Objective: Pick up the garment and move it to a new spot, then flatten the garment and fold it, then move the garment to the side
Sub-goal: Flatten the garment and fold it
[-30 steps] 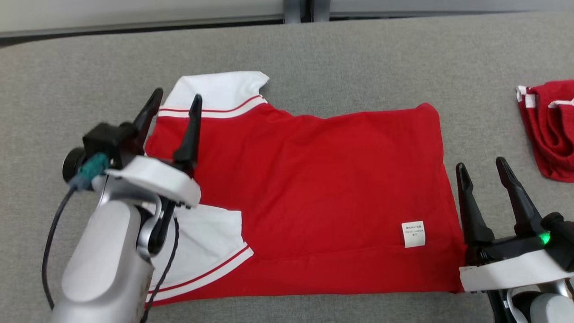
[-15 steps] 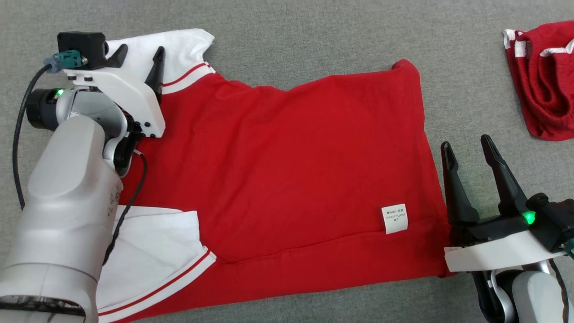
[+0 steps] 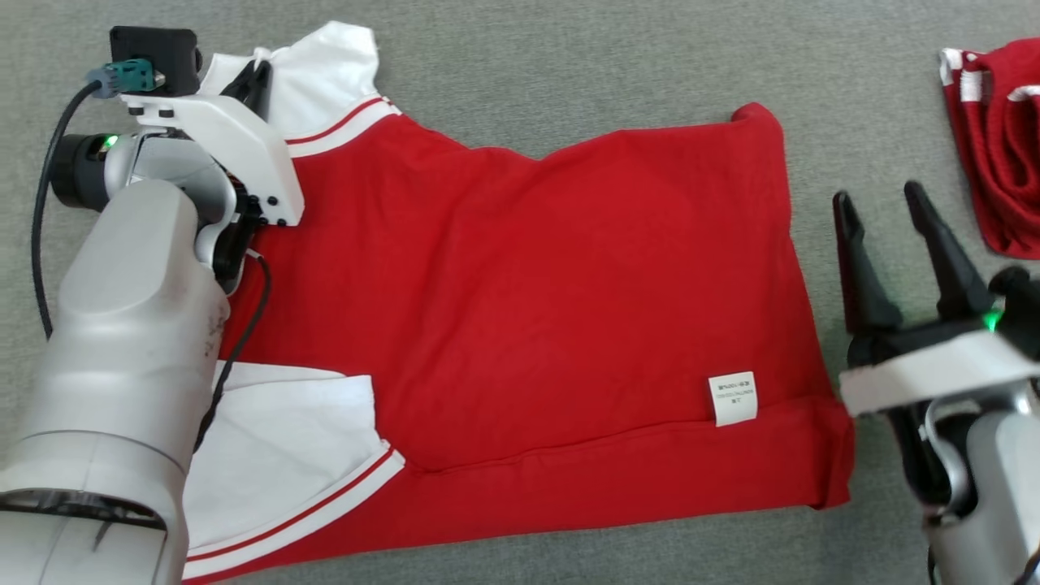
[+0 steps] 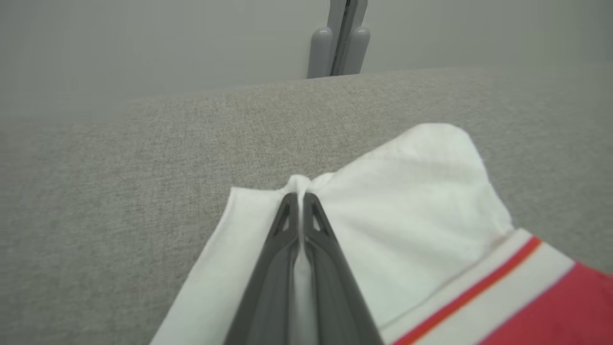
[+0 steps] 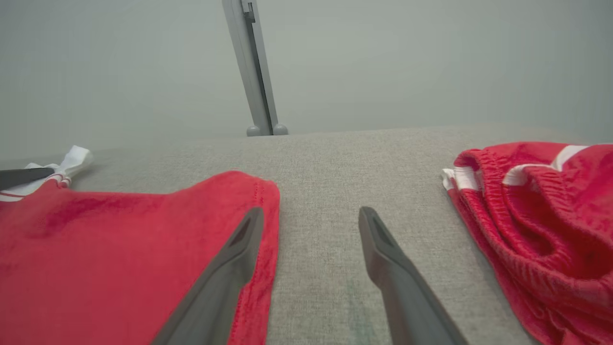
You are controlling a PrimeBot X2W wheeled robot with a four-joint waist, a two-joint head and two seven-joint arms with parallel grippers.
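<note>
The garment (image 3: 536,325) is a red shirt with white, red-striped sleeves, spread flat on the grey surface with a small white label near its right hem. My left gripper (image 3: 258,71) is shut on the far white sleeve (image 4: 412,191), whose cloth bunches up at the fingertips (image 4: 300,195). My right gripper (image 3: 877,199) hovers open just off the shirt's right edge (image 5: 268,201), nothing between its fingers; its left finger (image 5: 239,244) overlaps the red hem in the right wrist view.
A second red garment with white trim (image 3: 999,138) lies crumpled at the far right, also seen as a red heap (image 5: 541,215). The grey padded surface (image 3: 617,73) extends behind the shirt to a pale wall with a grey post (image 5: 254,72).
My left gripper went from open over the far sleeve to shut on its white edge. The head camera tilted down, shifting the whole picture. The right gripper stayed open.
</note>
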